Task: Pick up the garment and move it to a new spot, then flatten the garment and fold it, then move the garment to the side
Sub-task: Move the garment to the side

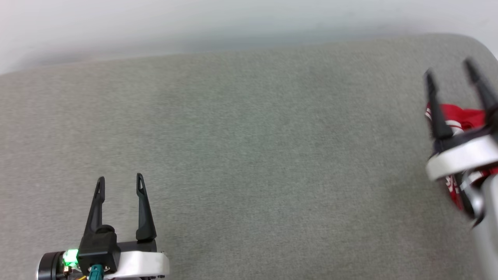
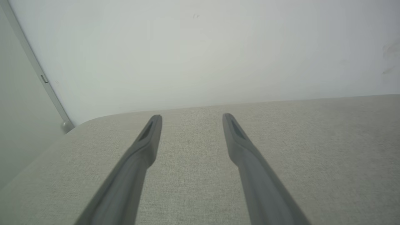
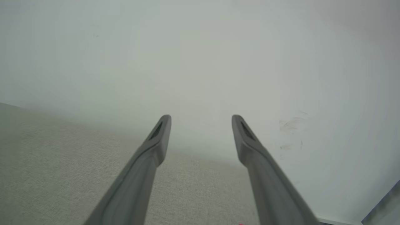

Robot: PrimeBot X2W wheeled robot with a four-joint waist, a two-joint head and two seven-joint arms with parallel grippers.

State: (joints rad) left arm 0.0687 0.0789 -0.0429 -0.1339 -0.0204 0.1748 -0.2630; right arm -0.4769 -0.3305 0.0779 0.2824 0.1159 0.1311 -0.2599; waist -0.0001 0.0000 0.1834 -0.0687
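Note:
The garment point(image 1: 465, 116), red with white striped trim, lies bunched at the far right edge of the head view, mostly hidden behind my right arm. My right gripper point(image 1: 449, 70) is raised above it, open, with nothing between its fingers, and in the right wrist view my right gripper point(image 3: 201, 120) points toward the pale wall. My left gripper point(image 1: 120, 181) rests open over the grey surface at the lower left, far from the garment. In the left wrist view my left gripper point(image 2: 191, 118) has only grey fabric between its fingers.
A wide grey fabric-covered surface point(image 1: 249, 155) spans the head view, its far edge meeting a pale wall point(image 1: 194, 23). Its rounded right corner point(image 1: 478, 42) lies just beyond the right gripper. A rounded left corner point(image 2: 81, 123) appears in the left wrist view.

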